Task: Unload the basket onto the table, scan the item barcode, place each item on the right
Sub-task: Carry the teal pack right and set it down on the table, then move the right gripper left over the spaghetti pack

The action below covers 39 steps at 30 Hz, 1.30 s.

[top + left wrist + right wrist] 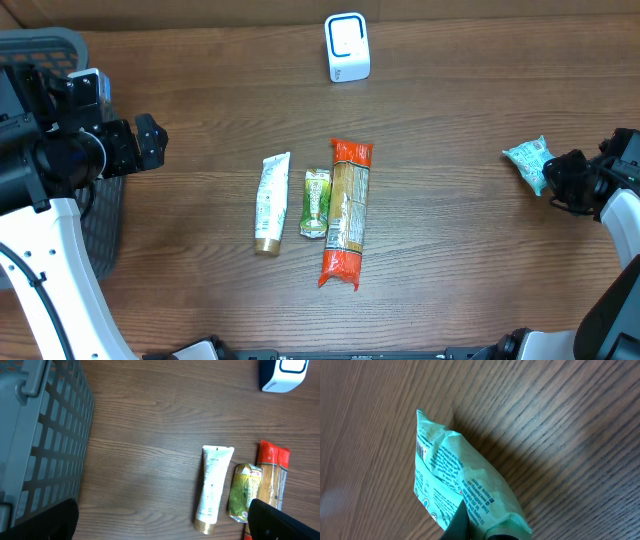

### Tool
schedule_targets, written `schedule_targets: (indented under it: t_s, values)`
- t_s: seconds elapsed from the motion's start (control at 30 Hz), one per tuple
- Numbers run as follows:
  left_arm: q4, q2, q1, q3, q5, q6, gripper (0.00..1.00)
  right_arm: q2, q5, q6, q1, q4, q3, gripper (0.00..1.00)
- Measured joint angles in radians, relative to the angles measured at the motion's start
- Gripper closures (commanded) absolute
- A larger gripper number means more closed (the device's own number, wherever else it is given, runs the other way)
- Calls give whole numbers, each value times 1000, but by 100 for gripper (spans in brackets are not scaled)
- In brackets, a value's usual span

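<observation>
Packet — crinkled green plastic, woodgrain table

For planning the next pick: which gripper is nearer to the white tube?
Left. The left gripper hangs left of the tube; the right gripper, holding a teal packet, is far right.

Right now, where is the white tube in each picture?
Overhead: the white tube lies near the middle, just left of the green packet.
Left wrist: the white tube lies lower right of centre, its cap end toward the bottom edge.
Right wrist: not in it; only the teal packet shows.
Shared landmark: the green packet, on the tube's right in both views that show the tube.
</observation>
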Motion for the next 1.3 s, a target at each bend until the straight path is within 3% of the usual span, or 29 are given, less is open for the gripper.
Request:
schedule_targets:
  t_s: [0.53, 0.6, 0.63, 0.77, 0.97, 1.3]
  values:
    - [0, 0, 0, 0, 0, 0, 0, 0, 21, 15, -2, 69, -1, 96]
    - [0, 0, 0, 0, 0, 0, 0, 0, 27, 21, -2, 79, -1, 87]
    - [0, 0, 0, 0, 0, 0, 0, 0, 29, 25, -2, 82, -1, 72]
    - [0, 0, 0, 0, 0, 0, 1, 0, 33, 26, -2, 69, -1, 68]
    - [0, 0, 0, 0, 0, 0, 1, 0, -5, 24, -2, 54, -1, 41]
    - [0, 0, 0, 0, 0, 0, 0, -81, -117, -45, 23, -114, 62, 39]
